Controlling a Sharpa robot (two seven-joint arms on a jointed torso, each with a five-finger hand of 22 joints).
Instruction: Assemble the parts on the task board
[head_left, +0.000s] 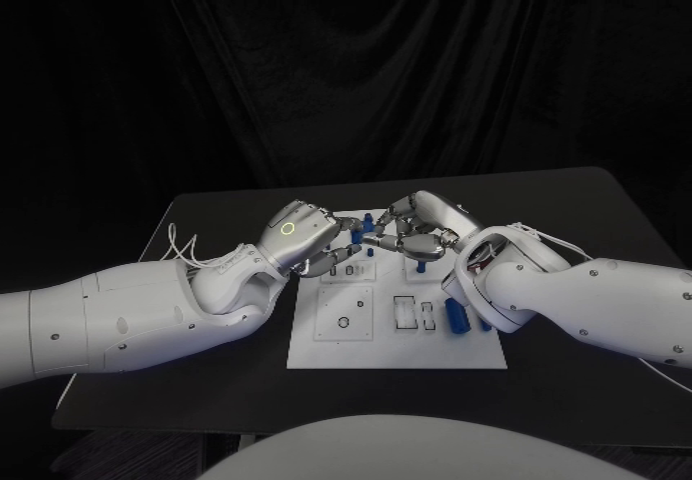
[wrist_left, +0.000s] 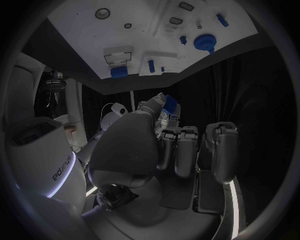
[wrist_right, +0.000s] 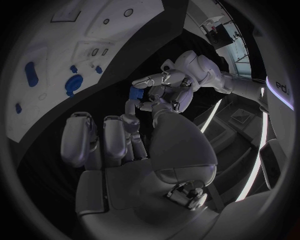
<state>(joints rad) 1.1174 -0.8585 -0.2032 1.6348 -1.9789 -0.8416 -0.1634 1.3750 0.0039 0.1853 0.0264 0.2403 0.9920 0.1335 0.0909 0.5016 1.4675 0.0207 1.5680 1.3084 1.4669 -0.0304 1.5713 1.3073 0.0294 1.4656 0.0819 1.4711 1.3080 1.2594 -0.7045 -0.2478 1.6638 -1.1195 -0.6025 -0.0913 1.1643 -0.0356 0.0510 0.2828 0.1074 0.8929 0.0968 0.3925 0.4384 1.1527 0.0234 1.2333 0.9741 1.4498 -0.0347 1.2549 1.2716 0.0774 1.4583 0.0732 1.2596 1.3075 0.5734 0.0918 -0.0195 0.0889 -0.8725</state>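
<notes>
Above the task board (head_left: 346, 345), the left hand's fingers (head_left: 378, 240) pinch one blue part (wrist_left: 169, 104).

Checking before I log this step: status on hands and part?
Left robot hand and right robot hand meet above the far end of the task board, only the left holding one blue part. Nothing in the way.

This looks like a robot lab set up for testing; a black table (head_left: 577, 210) stands in front of a big black curtain (head_left: 404, 90); a white task board (head_left: 361, 345) lies on it, with small blue parts (head_left: 457, 316) to fit.
</notes>
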